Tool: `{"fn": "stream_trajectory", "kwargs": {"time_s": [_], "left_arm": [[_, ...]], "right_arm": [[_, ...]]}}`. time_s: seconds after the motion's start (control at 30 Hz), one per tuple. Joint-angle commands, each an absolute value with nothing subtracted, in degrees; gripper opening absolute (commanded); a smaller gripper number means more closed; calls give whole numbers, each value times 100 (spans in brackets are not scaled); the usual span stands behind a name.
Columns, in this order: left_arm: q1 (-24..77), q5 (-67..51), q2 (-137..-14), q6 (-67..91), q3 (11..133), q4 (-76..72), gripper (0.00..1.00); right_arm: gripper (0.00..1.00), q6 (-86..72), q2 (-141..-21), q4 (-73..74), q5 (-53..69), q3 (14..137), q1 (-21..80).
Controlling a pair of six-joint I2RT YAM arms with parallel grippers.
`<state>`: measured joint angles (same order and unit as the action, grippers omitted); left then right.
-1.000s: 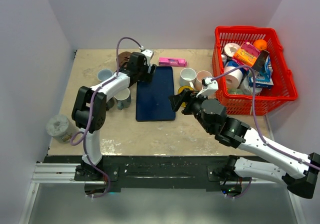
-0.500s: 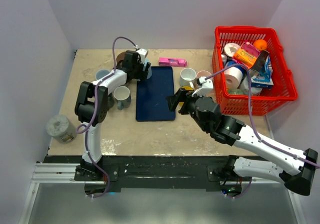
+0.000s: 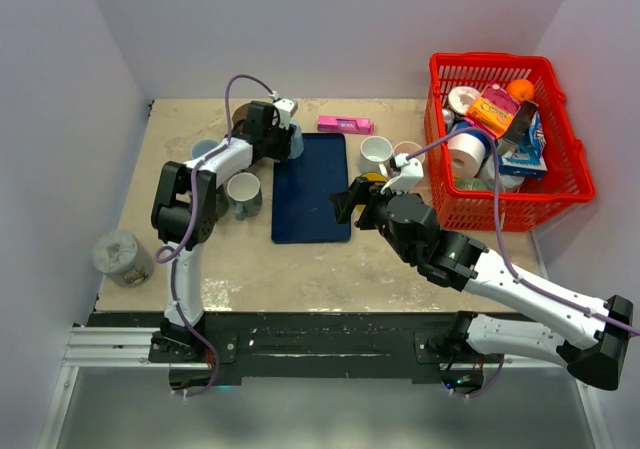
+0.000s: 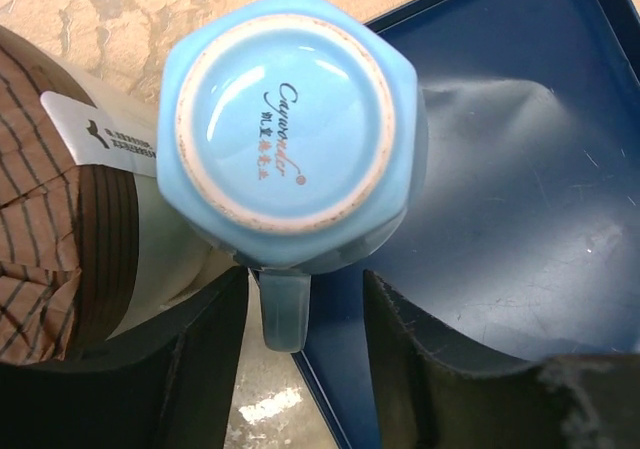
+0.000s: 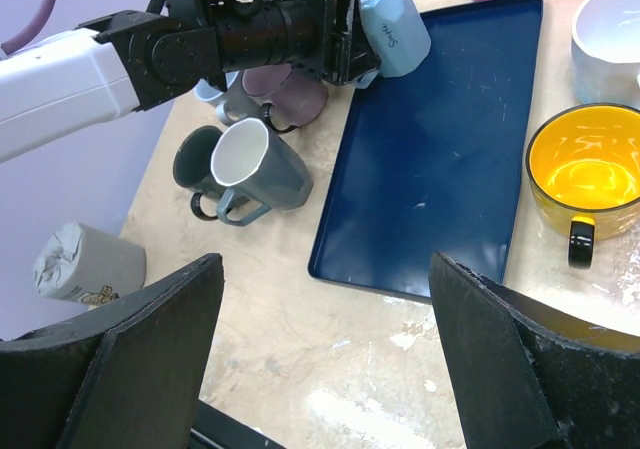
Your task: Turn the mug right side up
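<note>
Two fingers [image 4: 200, 369] — closer round mug handle [image 4: 283, 317]

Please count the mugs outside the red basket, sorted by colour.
Light blue: 2, the upside-down mug and an upright mug
Grey: 2, light grey mug and dark grey mug
Mauve mug: 1
White mug: 1
Pink mug: 1
Yellow mug: 1
Total: 8

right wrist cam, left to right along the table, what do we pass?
Grey container → grey mug with white inside → navy tray → yellow mug.
</note>
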<state>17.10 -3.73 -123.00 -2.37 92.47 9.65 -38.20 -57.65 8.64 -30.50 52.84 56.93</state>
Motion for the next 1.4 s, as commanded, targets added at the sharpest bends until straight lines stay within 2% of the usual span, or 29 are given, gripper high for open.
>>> {"fn": "stream_trajectory", "kwargs": {"time_s": [0.0, 0.07, 0.17, 0.3, 0.53, 0.87, 1.13, 1.37], "left_arm": [[1679, -536, -12313, -193, 9466, 870, 46], [1679, -536, -12331, -185, 9492, 870, 42], [1679, -536, -12349, -150, 9492, 896, 31], [1679, -501, -12322, -71, 9527, 975, 0], [1687, -851, -11858, 298, 9352, 1010, 0], [1688, -2406, -10277, 1860, 8386, 89, 0], [1687, -3321, -8888, 3652, 7674, -1387, 0], [1696, -4139, -8008, 5834, 6768, -3739, 0]], "right_arm": [[86, -3946, -5678, 747, -3164, 5537, 5669], [86, -3946, -5669, 756, -3173, 5528, 5669], [86, -3964, -5634, 774, -3182, 5511, 5669], [86, -3990, -5564, 782, -3199, 5467, 5669], [86, -4078, -5414, 826, -3182, 5370, 5669], [86, -4148, -5142, 879, -3076, 5282, 5678], [87, -4087, -4844, 835, -2874, 5344, 5669], [92, -3578, -4597, 300, -2251, 5519, 5669]]}}
